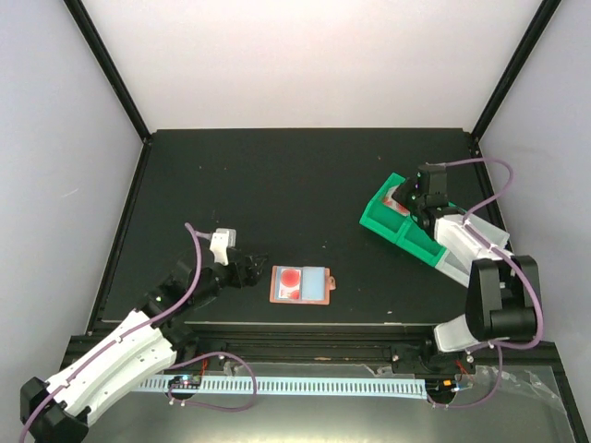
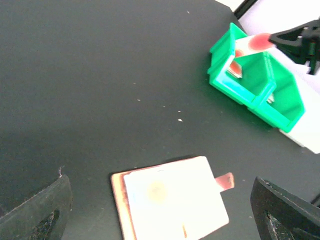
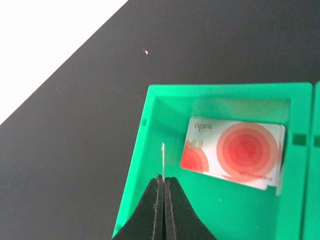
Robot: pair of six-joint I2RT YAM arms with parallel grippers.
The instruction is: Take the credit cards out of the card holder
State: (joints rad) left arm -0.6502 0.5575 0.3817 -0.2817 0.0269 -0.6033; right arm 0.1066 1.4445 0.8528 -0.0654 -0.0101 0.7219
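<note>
Left arm folded back, elbow out behind its base toward the near left corner. Left hand sits just left of the card holder, pointing at it, jaws spread wide, gripping nothing, not touching the card holder.

Right arm folded at the elbow, upper link upright, forearm reaching out well right of the card holder and farther from the bases. Right hand tips downward, jaws pinched closed on one card.

Card holder: 1, lying open and flat on the table, both panels face up, small brown tab on the edge away from the left hand.

Credit cards: at least 4 seen.
- held card, white with red, gripped by the right hand, edge-on in the right wrist view, above a bin and well right of the card holder.
- binned card, white with red circles, lying face up on another card inside the same bin, apart from the held card.
- holder card, red circle showing, on the card holder's panel nearer the left hand.

Green bins: 2, joined side by side. Clear bin: 1, touching the green pair on the side away from the card holder, partly hidden by the right arm.
</note>
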